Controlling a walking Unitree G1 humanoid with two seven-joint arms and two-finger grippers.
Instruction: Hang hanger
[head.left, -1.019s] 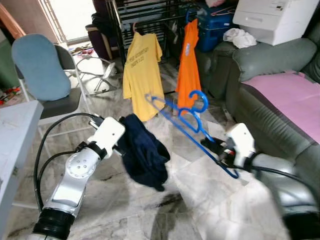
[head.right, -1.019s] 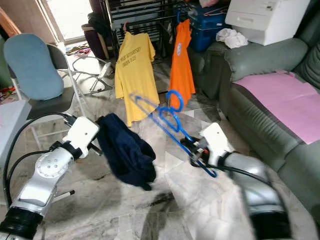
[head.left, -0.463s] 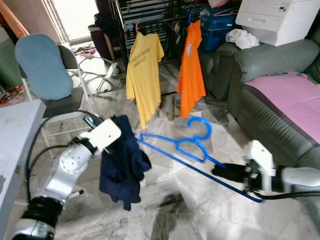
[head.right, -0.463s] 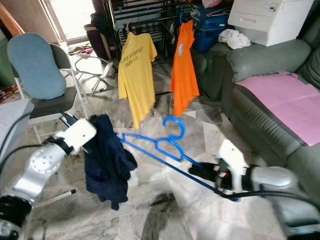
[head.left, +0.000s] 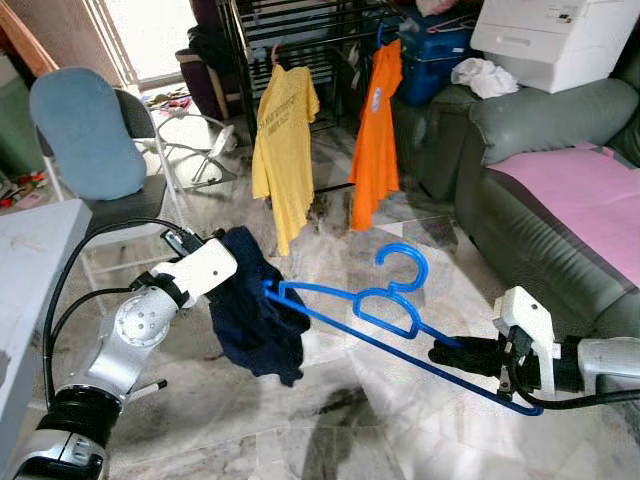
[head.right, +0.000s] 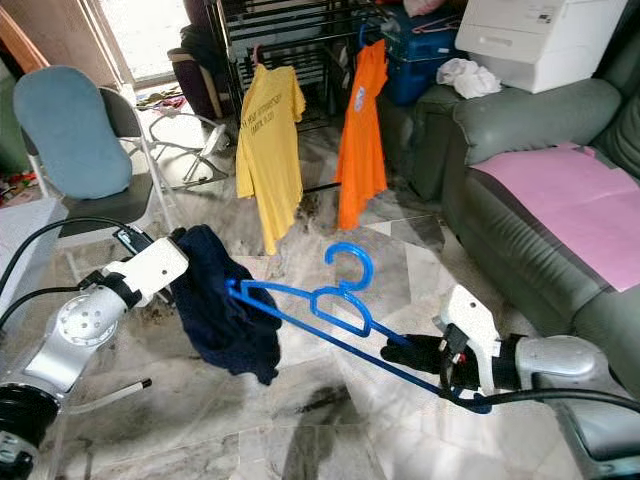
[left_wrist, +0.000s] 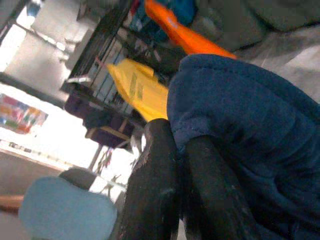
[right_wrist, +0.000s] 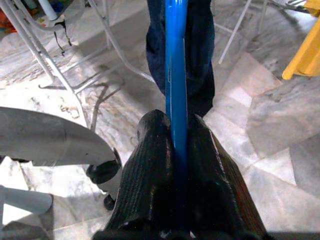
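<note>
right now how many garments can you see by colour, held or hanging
navy garment, held by the left gripper: 1
yellow shirt, hanging on the rack: 1
orange shirt, hanging on the rack: 1
total: 3

Blue hanger (head.left: 400, 320) is showing smooth, glossy plastic. Navy garment (head.left: 252, 315) is hanging as soft matt cloth. Marble floor (head.left: 330, 420) is reflecting a polished sheen. Right gripper's fingers (right_wrist: 150, 190) are presenting ribbed black rubber.
</note>
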